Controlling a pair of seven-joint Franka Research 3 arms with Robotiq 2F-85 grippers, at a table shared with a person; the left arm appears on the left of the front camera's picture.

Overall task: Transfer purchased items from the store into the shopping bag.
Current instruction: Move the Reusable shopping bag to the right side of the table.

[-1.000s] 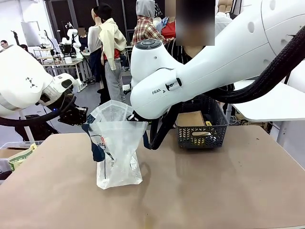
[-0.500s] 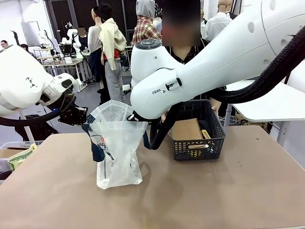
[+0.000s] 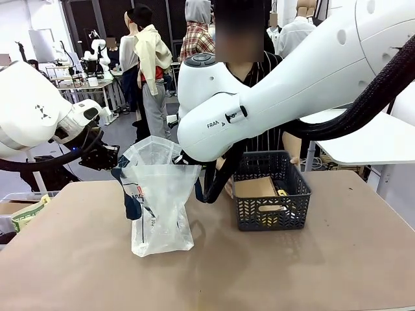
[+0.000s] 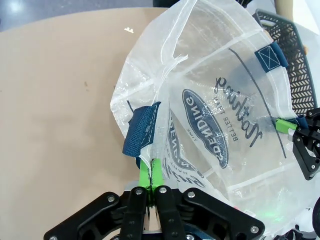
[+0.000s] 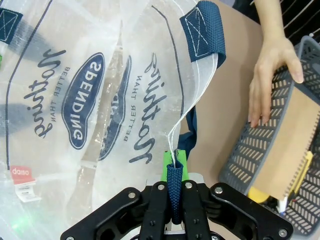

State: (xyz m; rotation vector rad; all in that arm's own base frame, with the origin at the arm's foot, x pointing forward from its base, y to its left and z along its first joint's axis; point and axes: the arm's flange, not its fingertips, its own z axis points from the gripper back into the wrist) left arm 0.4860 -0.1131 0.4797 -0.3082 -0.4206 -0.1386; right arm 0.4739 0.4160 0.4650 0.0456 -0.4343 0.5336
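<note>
The translucent white shopping bag [image 3: 157, 194] stands open on the table's left half, held by both grippers. My left gripper [image 4: 150, 172] is shut on the bag's rim by a blue handle patch [image 4: 141, 131]. My right gripper [image 5: 174, 167] is shut on the opposite blue handle strap [image 5: 205, 31]. The dark lattice basket [image 3: 271, 206] sits just right of the bag, holding a brown card packet [image 3: 256, 187] and a yellow item [image 3: 283, 192]. A person's hand [image 5: 270, 75] rests on the basket's rim [image 5: 252, 135]. No items show inside the bag.
My right arm's bulky white elbow [image 3: 214, 123] hangs over the table's middle, above the bag and basket. A box of goods [image 3: 26, 214] sits off the table's left edge. A white table [image 3: 376, 139] stands at the back right. Bare tabletop [image 3: 292, 272] spreads in front.
The person has pushed the basket across the table toward me and leftward, closer to the bag. Both grippers and the bag have stayed put.
</note>
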